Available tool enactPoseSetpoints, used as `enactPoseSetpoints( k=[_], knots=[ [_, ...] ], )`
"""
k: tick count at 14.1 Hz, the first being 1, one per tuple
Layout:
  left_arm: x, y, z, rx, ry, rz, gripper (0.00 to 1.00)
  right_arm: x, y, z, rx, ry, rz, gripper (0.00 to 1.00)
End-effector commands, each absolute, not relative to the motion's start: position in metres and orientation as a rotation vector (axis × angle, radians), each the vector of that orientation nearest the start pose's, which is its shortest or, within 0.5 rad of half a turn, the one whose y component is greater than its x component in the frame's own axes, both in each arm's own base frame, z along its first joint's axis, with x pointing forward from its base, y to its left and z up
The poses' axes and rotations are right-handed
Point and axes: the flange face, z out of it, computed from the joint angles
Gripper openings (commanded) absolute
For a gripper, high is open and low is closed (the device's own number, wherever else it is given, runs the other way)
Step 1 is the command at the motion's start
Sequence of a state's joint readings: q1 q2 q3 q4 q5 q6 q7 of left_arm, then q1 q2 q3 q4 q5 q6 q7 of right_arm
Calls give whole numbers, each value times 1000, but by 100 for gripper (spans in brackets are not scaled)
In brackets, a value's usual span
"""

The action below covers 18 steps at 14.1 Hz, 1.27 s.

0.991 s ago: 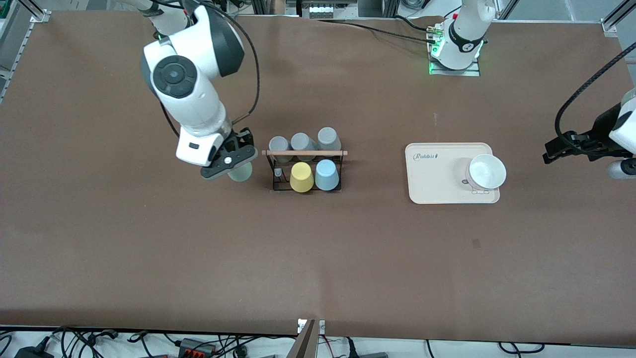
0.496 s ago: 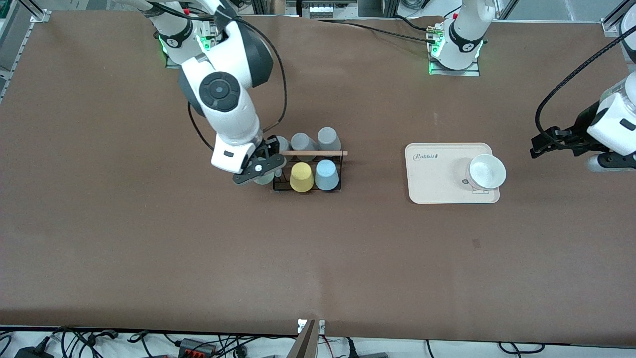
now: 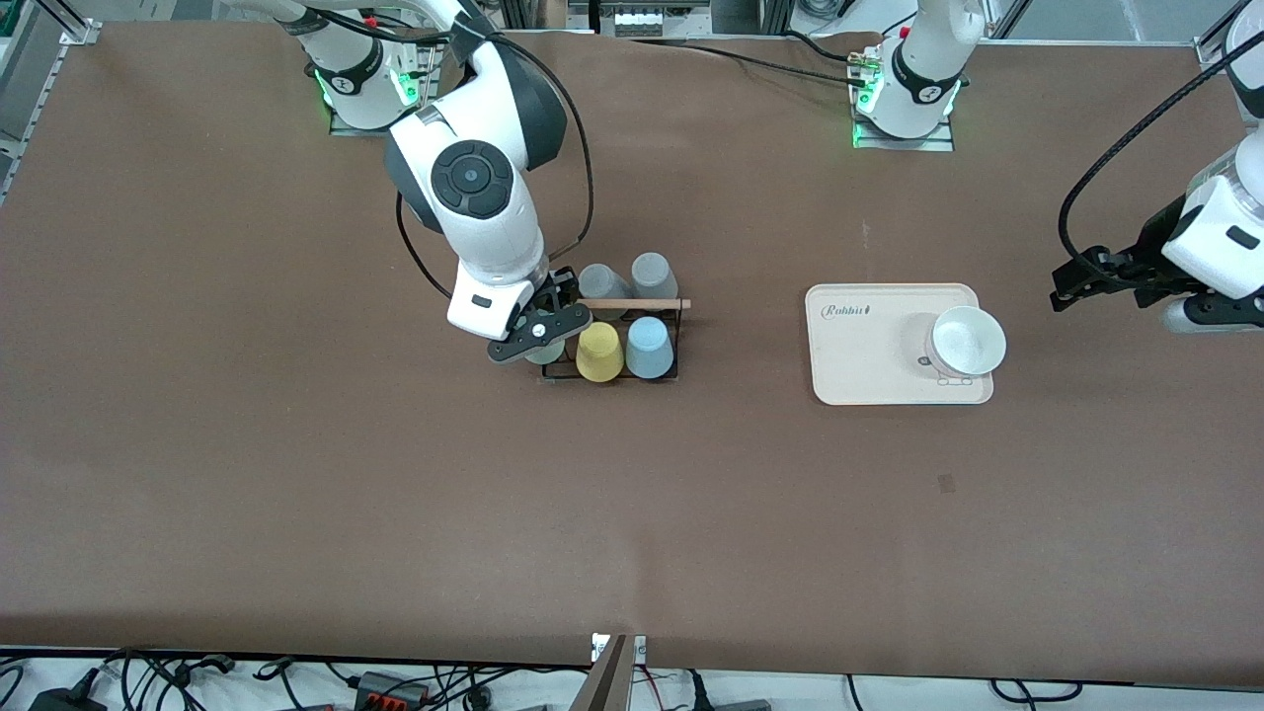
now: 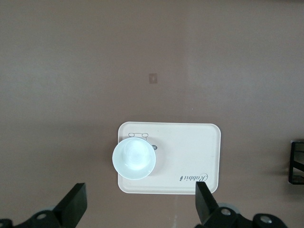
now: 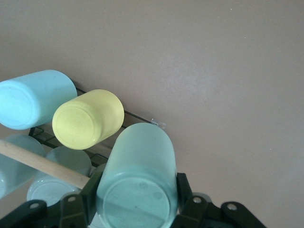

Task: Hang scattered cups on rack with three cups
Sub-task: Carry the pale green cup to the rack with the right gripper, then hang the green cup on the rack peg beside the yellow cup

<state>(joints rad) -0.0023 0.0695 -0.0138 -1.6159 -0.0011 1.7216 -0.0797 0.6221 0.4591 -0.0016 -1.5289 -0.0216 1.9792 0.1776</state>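
Right end effector [image 3: 539, 334] has moved from the open desk [image 3: 296, 474] toward the rack [image 3: 664, 373] over the last second, and now sits over the rack's end nearest the right arm, at roughly 9 o'clock from the yellow cup [image 3: 598, 353]. Its fingers are clamped on the mint-green cup [image 5: 137, 183], held bottom-up; in the front view only a sliver of it shows under the end effector. Light blue cup [image 3: 650, 348] is already on the rack, inverted, beside the yellow cup; grey cups [image 3: 652, 274] fill the row at 12 o'clock, under the wooden rod [image 3: 642, 304]. Left end effector [image 4: 140, 209] has shifted slightly; it waits, fingers spread wide and empty, over the desk near the beige tray [image 3: 859, 365] with the white bowl [image 3: 969, 341].
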Motion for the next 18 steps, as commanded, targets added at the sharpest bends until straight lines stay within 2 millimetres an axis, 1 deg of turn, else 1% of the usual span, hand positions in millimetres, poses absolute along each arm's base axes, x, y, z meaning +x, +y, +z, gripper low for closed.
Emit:
enactPoseSetpoints(
  k=[1, 4, 6, 7, 8, 12, 14, 18],
  knots=[
    [588, -11, 579, -3148, -95, -58, 100, 560, 405, 386, -3097, -684, 11, 18],
    [589, -14, 574, -3148, -83, -41, 100, 562, 408, 378, -3102, -648, -1, 18],
    [590, -14, 577, -3150, -88, -50, 100, 561, 411, 371, -3101, -652, 4, 18],
    [590, -13, 581, -3150, -91, -64, 100, 561, 411, 370, -3100, -651, 8, 18],
    [591, -11, 581, -3149, -96, -65, 100, 561, 412, 369, -3100, -654, 8, 18],
    [589, -12, 576, -3148, -95, -36, 100, 559, 415, 364, -3102, -666, 14, 18],
    [589, -11, 575, -3143, -92, -31, 100, 561, 417, 361, -3096, -664, -13, 18],
    [589, -16, 578, -3136, -76, -44, 100, 560, 421, 346, -3101, -675, 6, 19]
  ],
)
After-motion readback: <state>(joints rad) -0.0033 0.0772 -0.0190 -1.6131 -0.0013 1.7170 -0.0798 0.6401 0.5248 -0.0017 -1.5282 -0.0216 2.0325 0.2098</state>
